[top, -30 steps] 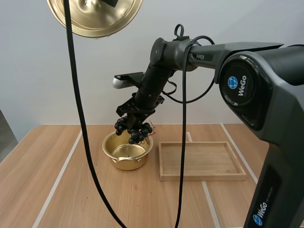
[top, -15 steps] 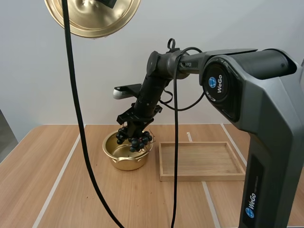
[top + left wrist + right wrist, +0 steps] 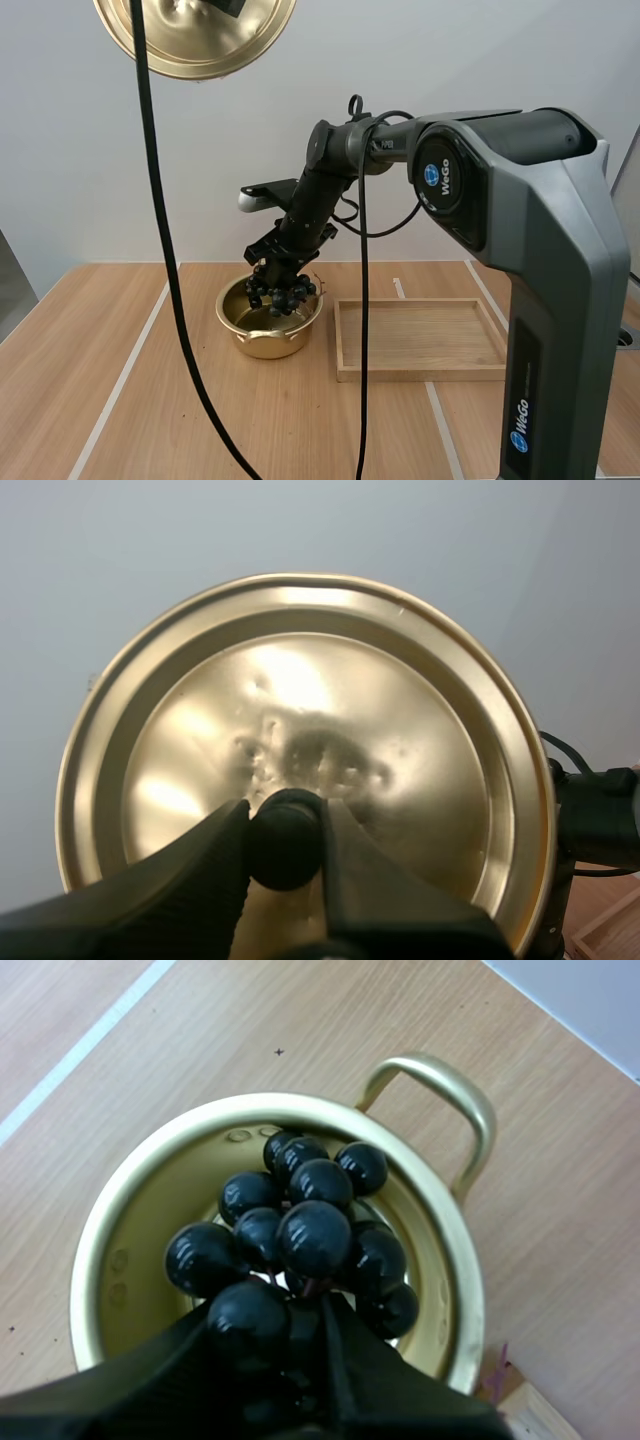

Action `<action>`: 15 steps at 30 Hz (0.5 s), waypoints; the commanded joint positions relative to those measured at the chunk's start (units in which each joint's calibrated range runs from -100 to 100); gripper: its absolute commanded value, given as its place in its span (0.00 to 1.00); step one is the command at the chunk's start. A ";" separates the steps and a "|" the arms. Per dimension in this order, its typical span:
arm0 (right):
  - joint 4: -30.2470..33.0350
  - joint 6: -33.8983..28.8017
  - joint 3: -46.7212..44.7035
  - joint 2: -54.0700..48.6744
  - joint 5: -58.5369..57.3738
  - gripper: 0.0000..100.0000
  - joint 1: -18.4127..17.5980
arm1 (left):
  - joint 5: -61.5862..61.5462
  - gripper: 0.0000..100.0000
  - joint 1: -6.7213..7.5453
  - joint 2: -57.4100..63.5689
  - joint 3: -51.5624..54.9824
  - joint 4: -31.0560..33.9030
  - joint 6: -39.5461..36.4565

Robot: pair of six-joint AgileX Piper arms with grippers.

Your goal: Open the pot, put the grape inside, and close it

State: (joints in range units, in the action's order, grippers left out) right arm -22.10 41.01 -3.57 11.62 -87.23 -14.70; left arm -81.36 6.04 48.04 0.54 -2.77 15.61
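Note:
A gold pot stands uncovered on the wooden table, left of the tray. My right gripper is shut on a bunch of dark grapes that hangs in the pot's mouth. Seen from the right wrist, the grapes dangle from the fingertips inside the pot, above its bottom. The gold lid is held high at the upper left of the high view. My left gripper is shut on the lid's black knob, the lid facing the camera.
A shallow wooden tray lies just right of the pot. Pale stripes run across the table. The right arm's big grey base fills the right side of the high view.
My right gripper has lowered the grapes from above the pot's rim down into its mouth. The lid stays aloft in the left gripper.

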 commanded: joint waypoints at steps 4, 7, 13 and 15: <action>-2.72 1.76 0.42 2.11 1.80 0.00 -0.72 | 1.24 0.00 0.05 0.17 -0.50 0.48 -0.56; -2.62 1.83 0.42 3.12 2.50 0.00 -1.35 | 1.07 0.00 0.05 0.17 -0.50 0.48 -0.56; -2.49 1.83 0.42 5.43 3.51 0.00 -1.98 | 0.06 0.00 0.05 0.17 -0.50 0.48 -0.56; -2.38 1.83 0.42 6.49 3.94 0.00 -1.98 | -0.04 0.00 0.05 0.17 -0.50 0.48 -0.56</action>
State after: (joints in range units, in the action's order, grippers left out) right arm -23.40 41.99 -3.57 17.31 -86.96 -16.51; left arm -82.07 6.04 48.04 0.54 -2.77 15.51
